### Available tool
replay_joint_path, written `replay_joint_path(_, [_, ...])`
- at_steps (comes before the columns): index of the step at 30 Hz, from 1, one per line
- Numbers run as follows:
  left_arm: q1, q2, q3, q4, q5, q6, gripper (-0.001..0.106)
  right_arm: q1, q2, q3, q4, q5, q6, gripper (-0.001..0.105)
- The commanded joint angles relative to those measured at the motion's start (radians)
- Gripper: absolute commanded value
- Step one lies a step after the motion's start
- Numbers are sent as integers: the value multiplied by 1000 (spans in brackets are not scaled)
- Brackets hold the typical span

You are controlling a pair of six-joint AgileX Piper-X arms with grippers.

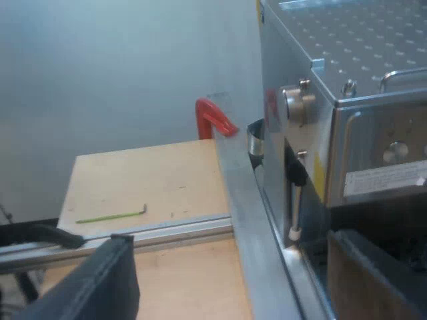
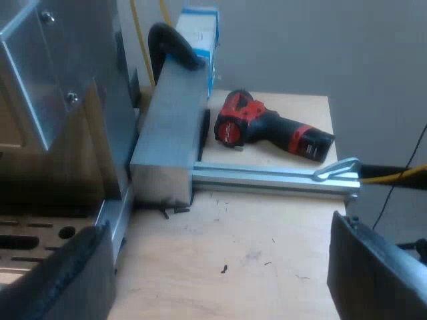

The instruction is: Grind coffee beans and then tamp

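Left gripper (image 1: 100,280) low over wooden table (image 1: 153,180), beside the steel side of the espresso machine (image 1: 347,60); grip state impossible to tell; red hooked piece (image 1: 212,119) past the machine's far corner; thin hex key (image 1: 110,216) lying on the wood. Right gripper (image 2: 220,280) spread wide, holding nothing, above the table by the machine's base; red-and-black drill (image 2: 270,130) lying beyond an aluminium rail (image 2: 267,179), near a blue-edged box (image 2: 200,30).
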Motion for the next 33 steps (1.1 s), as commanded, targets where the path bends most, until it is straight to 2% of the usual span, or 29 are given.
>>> replay_joint_path(1, [-3,-49,-5,26,-38,-2,63,1,-58,26,1,-8,-1,69])
replay_joint_path(5, [-3,-149,-5,80,-57,27,63,1,-166,85,5,-9,6,69])
replay_joint_path(11, [-3,-270,-5,162,-57,34,63,1,-307,152,64,-38,88,69])
replay_joint_path(13, [-3,-306,-5,201,-57,34,63,1,-310,158,108,-41,113,69])
replay_joint_path(16, [-3,-364,-5,283,-57,34,63,1,-306,171,134,-49,111,69])
replay_joint_path(20, [-1,-390,-5,415,-103,34,63,1,-306,172,98,-49,103,69])
replay_joint_path(21, [-1,-391,5,419,-115,34,63,1,-306,172,89,-46,103,69])
replay_joint_path(25, [-1,-390,43,365,-122,34,63,1,-306,184,38,-46,103,69])
replay_joint_path(33, [-1,-390,218,87,-104,30,63,1,-306,287,-84,-48,103,69])
